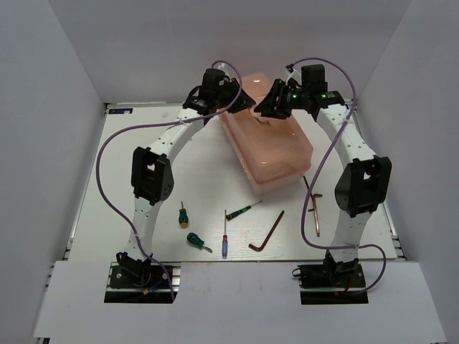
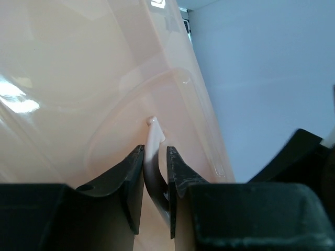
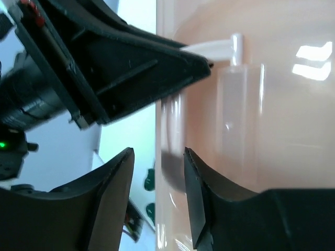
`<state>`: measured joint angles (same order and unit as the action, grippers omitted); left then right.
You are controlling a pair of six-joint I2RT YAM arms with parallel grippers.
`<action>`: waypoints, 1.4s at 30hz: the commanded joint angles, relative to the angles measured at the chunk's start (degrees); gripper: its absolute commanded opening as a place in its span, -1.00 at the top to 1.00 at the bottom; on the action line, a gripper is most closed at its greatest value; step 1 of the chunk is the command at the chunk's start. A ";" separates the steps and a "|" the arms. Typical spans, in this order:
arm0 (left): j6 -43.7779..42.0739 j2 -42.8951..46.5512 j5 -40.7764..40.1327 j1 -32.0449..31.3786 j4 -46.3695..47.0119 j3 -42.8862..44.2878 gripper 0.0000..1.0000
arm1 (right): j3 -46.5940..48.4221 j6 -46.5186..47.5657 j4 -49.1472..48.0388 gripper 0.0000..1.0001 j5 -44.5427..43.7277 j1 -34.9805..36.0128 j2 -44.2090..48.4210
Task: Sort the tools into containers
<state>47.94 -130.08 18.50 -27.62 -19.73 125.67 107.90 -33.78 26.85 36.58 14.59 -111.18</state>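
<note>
pinching the pale handle (image 2: 153, 130), the left gripper (image 2: 155, 150) presses close to the pink toolbox (image 2: 78, 78). right gripper (image 3: 158, 154) gapes open — the left one crowds just beyond its fingertips.

Bare table (image 1: 208, 172) left of toolbox (image 1: 276, 154)

Bright, even overhead light floods the white worktop (image 1: 208, 179); shadows are faint. Glare patches mark the pink toolbox (image 2: 63, 52) at nine o'clock in the left wrist view, and the near fingers (image 2: 128, 183) look soft.
</note>
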 commanded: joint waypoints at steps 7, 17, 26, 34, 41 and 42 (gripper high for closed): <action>-1.36 -0.61 3.03 0.02 -3.92 4.14 0.81 | -4.44 21.03 7.17 -0.14 -31.63 -3.33 15.63; 0.83 -2.28 6.36 1.60 -3.92 9.77 1.00 | -14.90 27.19 2.77 -0.22 -32.80 -10.63 14.06; 2.42 -0.08 10.85 5.73 -3.30 9.77 1.00 | -12.62 22.97 2.15 -0.37 -21.15 -18.89 6.50; -0.04 4.57 13.14 10.21 -4.36 3.55 1.00 | -14.82 15.59 -4.09 -0.40 -2.61 -24.34 1.41; -1.27 9.23 15.77 12.85 -3.49 -3.31 1.00 | -16.40 9.53 -11.99 -0.40 9.47 -25.75 -2.11; -1.27 9.23 16.91 13.55 -2.96 -4.02 1.00 | -16.49 7.87 -12.35 -0.37 10.00 -25.66 -2.99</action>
<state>49.25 -127.09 33.71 -16.40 -24.64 123.33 91.96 -21.28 20.67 38.44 -11.14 -113.01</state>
